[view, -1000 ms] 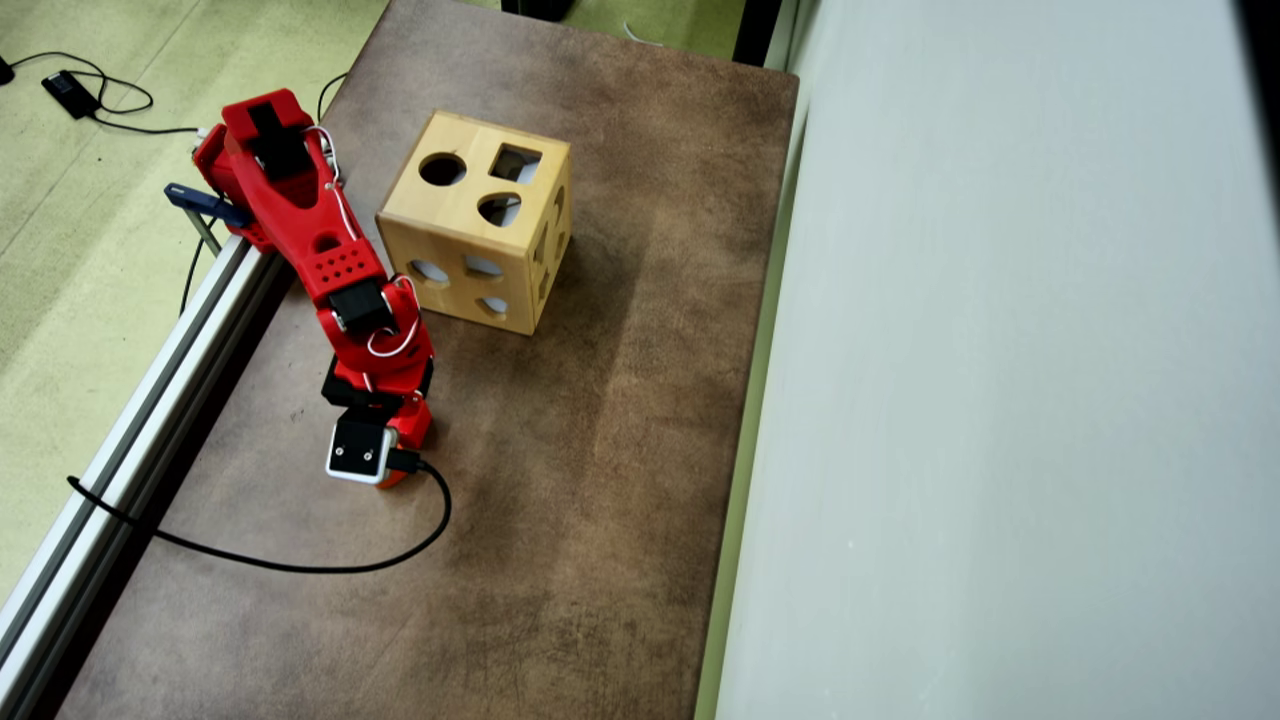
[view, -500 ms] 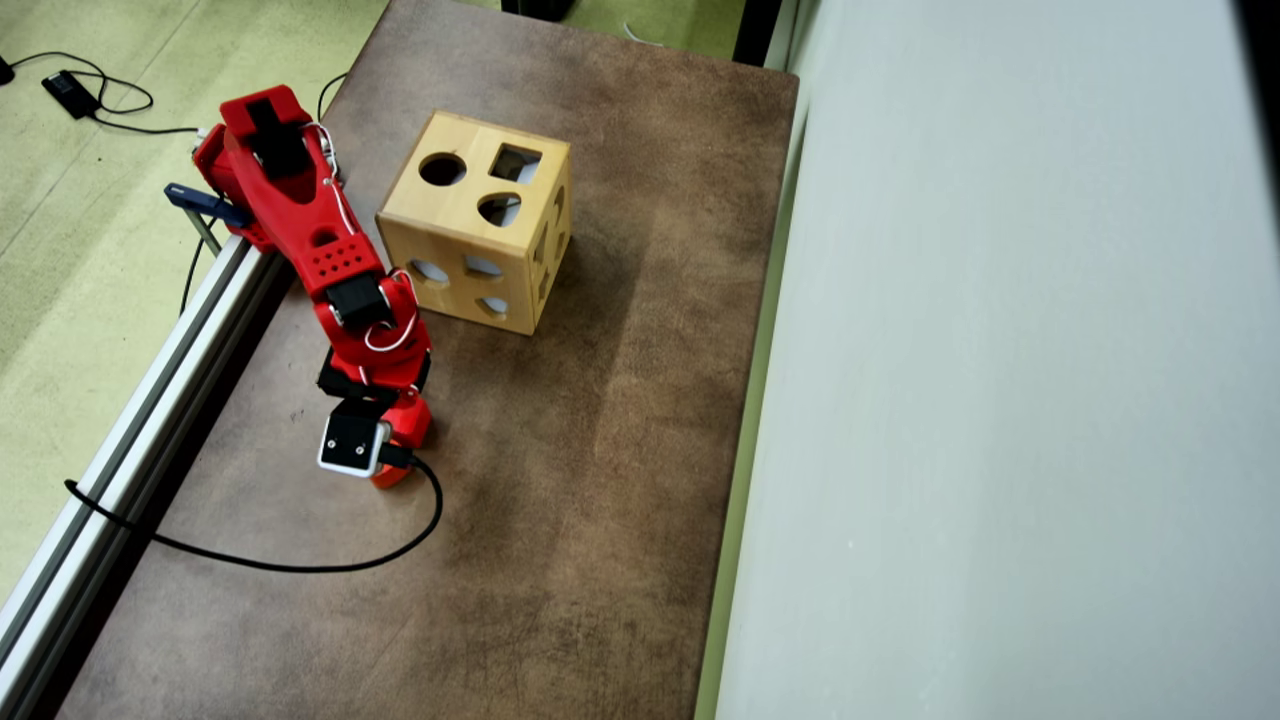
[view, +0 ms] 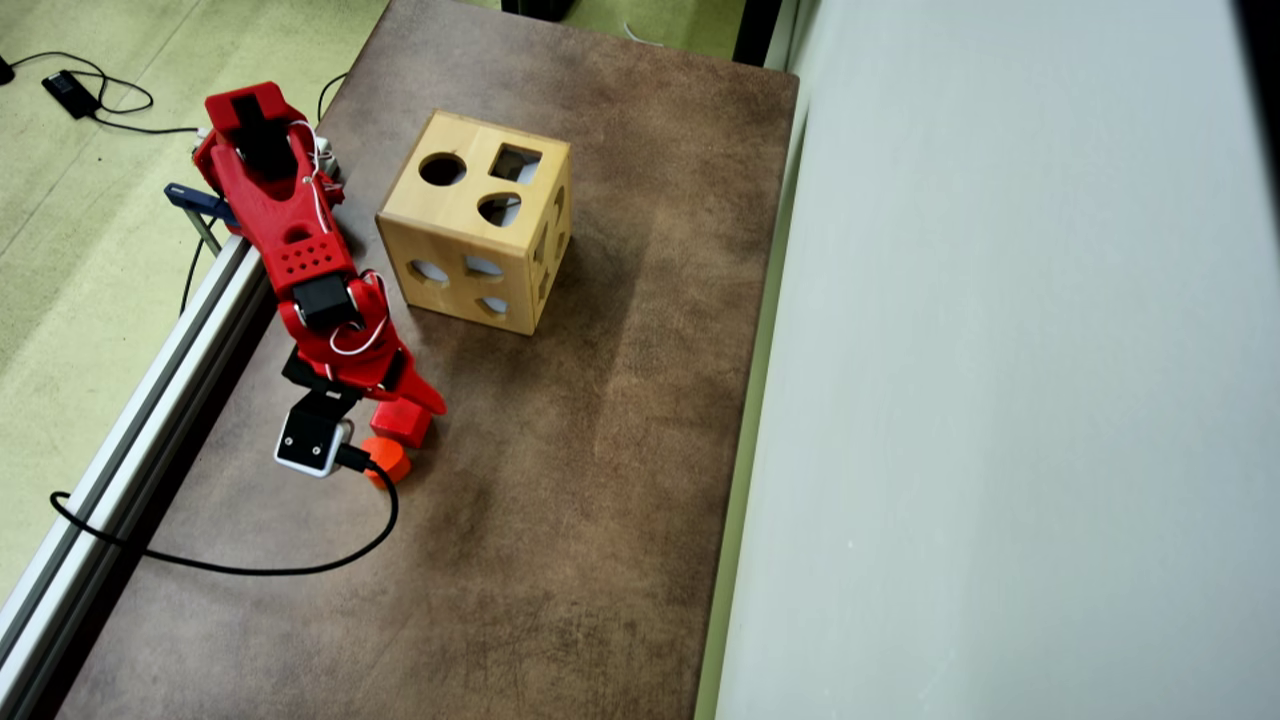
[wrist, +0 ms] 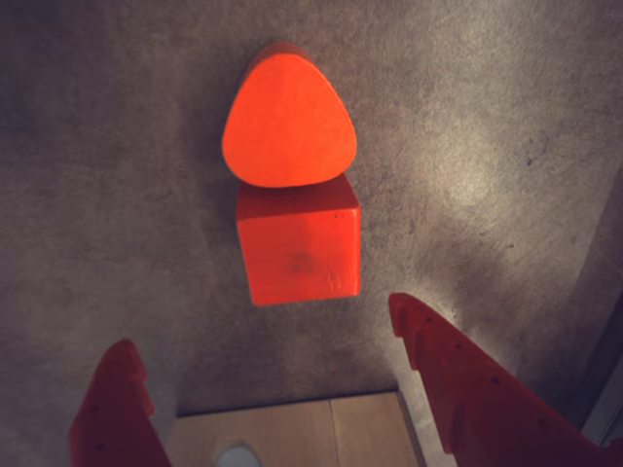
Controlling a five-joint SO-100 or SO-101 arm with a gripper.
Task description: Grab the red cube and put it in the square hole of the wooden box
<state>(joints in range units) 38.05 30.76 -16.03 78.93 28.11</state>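
Showing no readable text, gripper (wrist: 268, 355) hangs spread apart just short of red cube (wrist: 299, 243).

Tool (view: 400, 395) now back, red cube (view: 401, 422) uncovered

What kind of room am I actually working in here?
Probably a lab or office workspace, not a home: a brown mat-covered table edged by an aluminium rail, green carpet floor with loose cables, and a pale partition. The wooden box suggests a test rig.
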